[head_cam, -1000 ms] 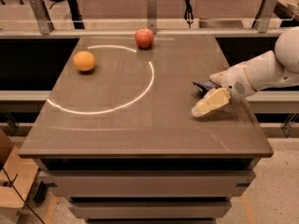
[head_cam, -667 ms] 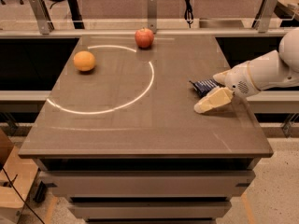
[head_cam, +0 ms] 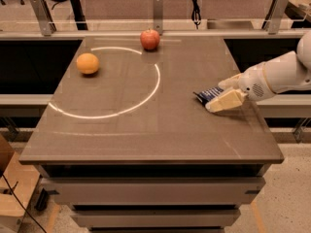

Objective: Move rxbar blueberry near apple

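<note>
The rxbar blueberry (head_cam: 206,95), a dark navy-blue wrapper with light print, is at the right side of the table. My gripper (head_cam: 217,96) reaches in from the right edge. Its cream fingers (head_cam: 224,102) sit above and below the bar, closing on it, and the bar's left end sticks out. The bar is at or just above the tabletop. The red apple (head_cam: 150,39) stands at the far edge of the table near the middle, well away from the bar to the upper left.
An orange (head_cam: 88,63) sits at the far left of the brown table (head_cam: 146,130). A white arc of light (head_cam: 146,93) curves across the tabletop. A rail with posts (head_cam: 158,8) runs behind the table. A cardboard box (head_cam: 12,188) stands on the floor at the left.
The gripper at the bar has hardly moved but has partly closed. The apple and the orange have not moved.
</note>
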Action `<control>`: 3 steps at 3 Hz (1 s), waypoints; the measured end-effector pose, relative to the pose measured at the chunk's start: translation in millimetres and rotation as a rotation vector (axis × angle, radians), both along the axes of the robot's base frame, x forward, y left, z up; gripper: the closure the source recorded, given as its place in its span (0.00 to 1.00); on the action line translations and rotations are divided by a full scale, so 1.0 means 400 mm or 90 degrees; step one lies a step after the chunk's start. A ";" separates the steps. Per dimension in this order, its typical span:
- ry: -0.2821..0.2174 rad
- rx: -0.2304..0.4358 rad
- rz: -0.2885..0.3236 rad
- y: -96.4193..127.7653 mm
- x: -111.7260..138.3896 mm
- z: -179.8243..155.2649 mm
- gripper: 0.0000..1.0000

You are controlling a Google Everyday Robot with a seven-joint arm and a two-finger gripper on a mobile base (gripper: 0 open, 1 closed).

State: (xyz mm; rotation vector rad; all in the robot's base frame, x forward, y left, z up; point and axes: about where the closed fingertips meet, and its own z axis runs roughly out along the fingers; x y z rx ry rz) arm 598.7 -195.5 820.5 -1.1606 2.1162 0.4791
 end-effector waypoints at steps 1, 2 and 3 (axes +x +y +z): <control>0.000 0.000 0.000 0.000 0.000 0.017 0.87; 0.000 0.000 0.000 0.000 0.000 0.021 1.00; 0.000 0.007 -0.002 0.004 -0.003 0.020 1.00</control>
